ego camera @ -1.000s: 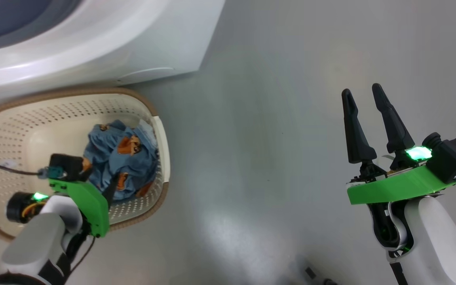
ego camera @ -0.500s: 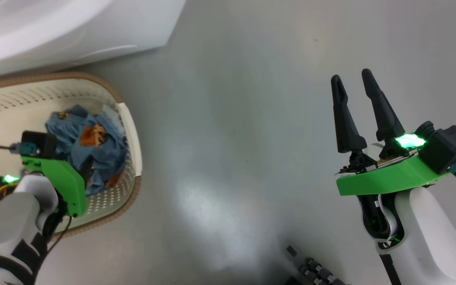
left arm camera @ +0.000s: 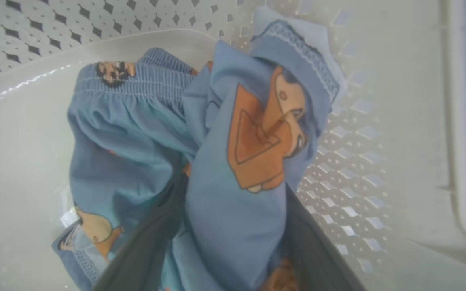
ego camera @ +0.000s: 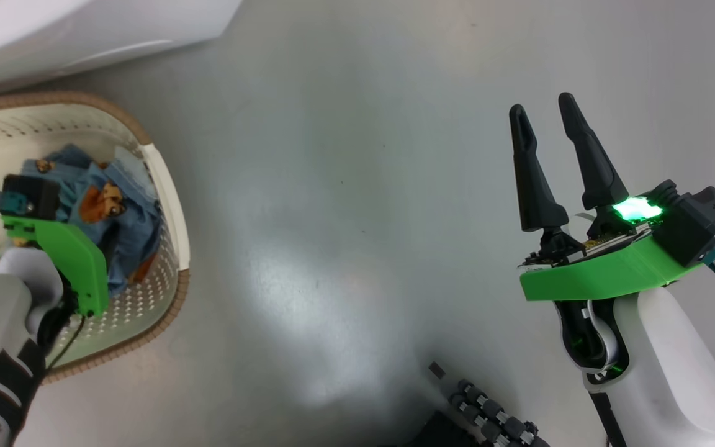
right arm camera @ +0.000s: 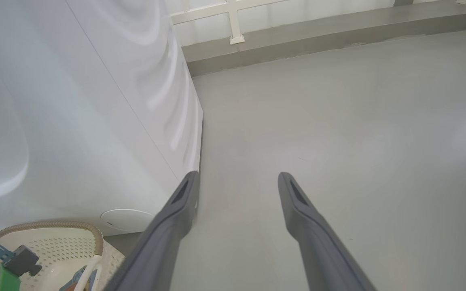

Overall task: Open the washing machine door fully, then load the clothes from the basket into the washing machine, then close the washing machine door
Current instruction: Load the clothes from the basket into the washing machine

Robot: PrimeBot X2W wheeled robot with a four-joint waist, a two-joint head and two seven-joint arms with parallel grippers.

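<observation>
Grey floor [ego camera: 332,217] is overhung by the wide, empty right gripper [ego camera: 537,105] while clothes [left arm camera: 136,133] in the basket [ego camera: 168,205] are straddled by the spread left gripper [left arm camera: 233,202], so one fold alone could be caught.

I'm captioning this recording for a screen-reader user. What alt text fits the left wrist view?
The left gripper is open, its two dark fingers on either side of a fold of the clothes, light blue fabric printed with orange cartoon figures. The clothes lie crumpled in the basket, whose cream perforated wall curves behind them.
</observation>
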